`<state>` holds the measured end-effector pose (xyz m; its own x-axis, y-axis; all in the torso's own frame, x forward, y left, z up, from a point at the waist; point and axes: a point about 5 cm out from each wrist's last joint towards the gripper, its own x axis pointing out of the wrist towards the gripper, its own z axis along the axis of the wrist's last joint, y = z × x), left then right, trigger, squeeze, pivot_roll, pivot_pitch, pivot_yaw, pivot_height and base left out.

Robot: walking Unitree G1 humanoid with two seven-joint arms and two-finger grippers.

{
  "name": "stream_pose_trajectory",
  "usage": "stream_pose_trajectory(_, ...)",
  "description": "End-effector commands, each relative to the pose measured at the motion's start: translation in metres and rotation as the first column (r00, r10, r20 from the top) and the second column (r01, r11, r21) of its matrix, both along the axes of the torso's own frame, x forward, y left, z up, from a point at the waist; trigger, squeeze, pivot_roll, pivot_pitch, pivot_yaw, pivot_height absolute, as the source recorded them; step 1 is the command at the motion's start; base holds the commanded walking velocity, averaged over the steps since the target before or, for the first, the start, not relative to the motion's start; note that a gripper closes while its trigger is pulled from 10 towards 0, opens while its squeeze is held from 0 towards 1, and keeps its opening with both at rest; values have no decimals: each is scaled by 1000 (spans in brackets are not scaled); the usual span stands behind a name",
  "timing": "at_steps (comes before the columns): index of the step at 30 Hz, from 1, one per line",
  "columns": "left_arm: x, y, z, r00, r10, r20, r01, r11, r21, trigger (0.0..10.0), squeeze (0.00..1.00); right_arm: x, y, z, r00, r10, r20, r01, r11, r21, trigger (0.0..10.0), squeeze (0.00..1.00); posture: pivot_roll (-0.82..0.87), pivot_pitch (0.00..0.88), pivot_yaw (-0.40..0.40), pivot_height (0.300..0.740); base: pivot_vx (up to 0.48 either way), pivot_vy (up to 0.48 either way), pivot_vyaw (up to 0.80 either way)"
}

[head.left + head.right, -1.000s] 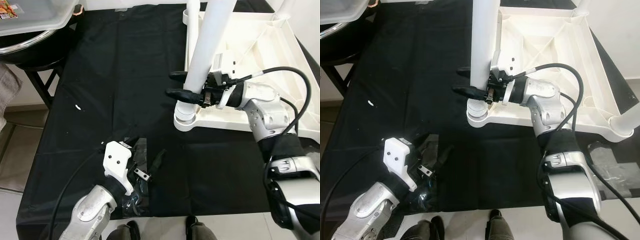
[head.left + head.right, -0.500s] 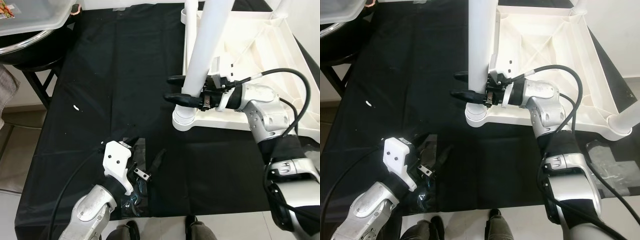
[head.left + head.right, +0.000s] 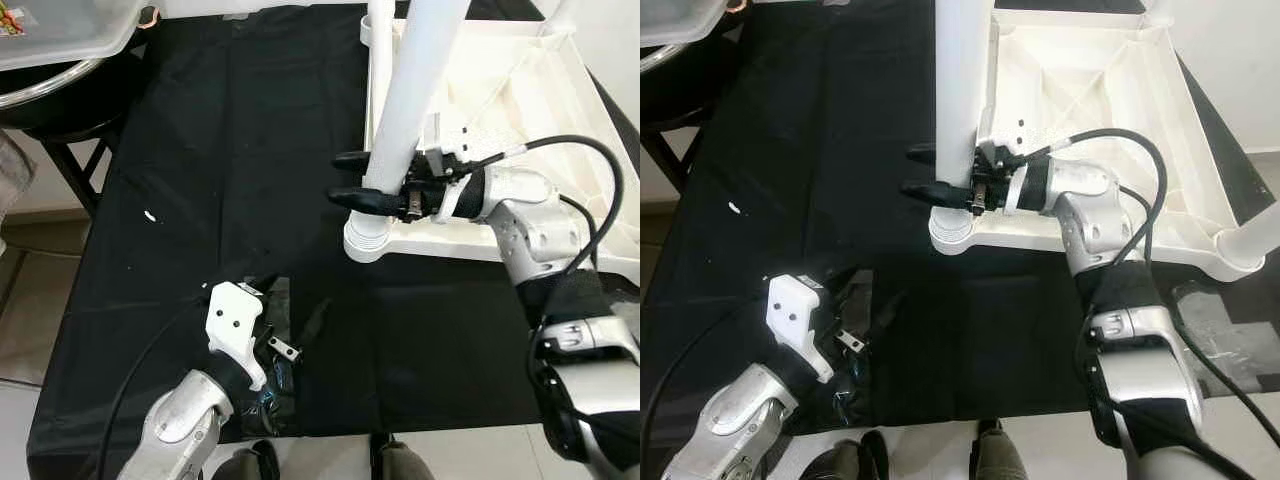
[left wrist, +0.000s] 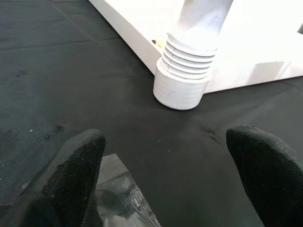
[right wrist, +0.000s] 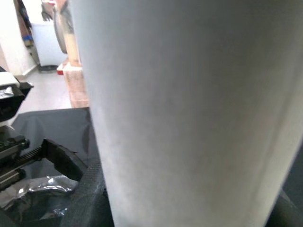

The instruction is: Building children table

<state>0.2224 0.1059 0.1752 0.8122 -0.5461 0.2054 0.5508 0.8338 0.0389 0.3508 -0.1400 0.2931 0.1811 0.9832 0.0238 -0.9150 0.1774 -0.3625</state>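
White plastic child's table [image 3: 520, 90], inverted on a black cloth [image 3: 230, 150], occupies the upper right of the frame. One white leg [image 3: 410, 110] rises from a ribbed corner socket [image 3: 368, 236] at centre. The right hand [image 3: 352, 177] reaches in from the right, its two black fingers clamped on either side of this leg just above the socket. The left hand [image 4: 165, 179] rests low in the lower left of the frame, fingers spread apart and holding nothing, over a crinkled clear plastic bag [image 3: 270, 345]. A clear bin [image 3: 60, 35] at upper left bears a small label [image 3: 14, 18], too small to read. Pale tiled floor [image 3: 20, 330] borders the cloth. Left wrist view: the socket's threads seen close. Right wrist view: the leg's white surface seen close, with a room beyond.
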Motion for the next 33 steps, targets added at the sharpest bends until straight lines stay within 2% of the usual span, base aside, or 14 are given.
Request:
stream_pose_trajectory(1,-6,2,-3,1000,1,-21,0,1000,13,10000,0,-1,3,-38,981,71,-181,-86,993,-76,10000,0,38,372,10,740,0,0,0)
stream_pose_trajectory(5,-7,2,-3,1000,1,-22,0,1000,13,10000,0,-1,4,-36,979,98,-181,-117,988,-97,10000,0,40,375,8,740,0,0,0)
stream_pose_trajectory(6,-11,2,-3,1000,1,-28,-1,1000,12,10000,0,2,5,-30,976,137,-172,-160,978,-132,10000,0,49,376,1,740,0,0,0)
stream_pose_trajectory(11,-16,1,-3,999,0,-33,0,1000,11,10000,0,4,7,-24,974,162,-156,-189,966,-174,10000,0,58,384,2,740,0,0,0)
stream_pose_trajectory(16,-23,1,-2,999,0,-45,0,1000,10,10000,0,2,16,-12,960,242,-140,-270,932,-244,10000,0,65,407,-5,740,0,0,0)
stream_pose_trajectory(20,-29,1,-1,999,1,-53,-1,1000,9,10000,0,0,21,-6,951,275,-139,-303,919,-253,10000,0,73,421,-6,740,0,0,0)
stream_pose_trajectory(25,-32,1,0,998,6,-57,-5,1000,9,10000,0,2,22,-3,953,275,-130,-300,923,-241,10000,0,74,427,-8,740,0,0,0)
stream_pose_trajectory(33,-34,0,1,998,7,-63,-7,1000,10,10000,0,6,9,-9,964,230,-133,-252,950,-184,10000,0,77,432,-7,740,0,0,0)
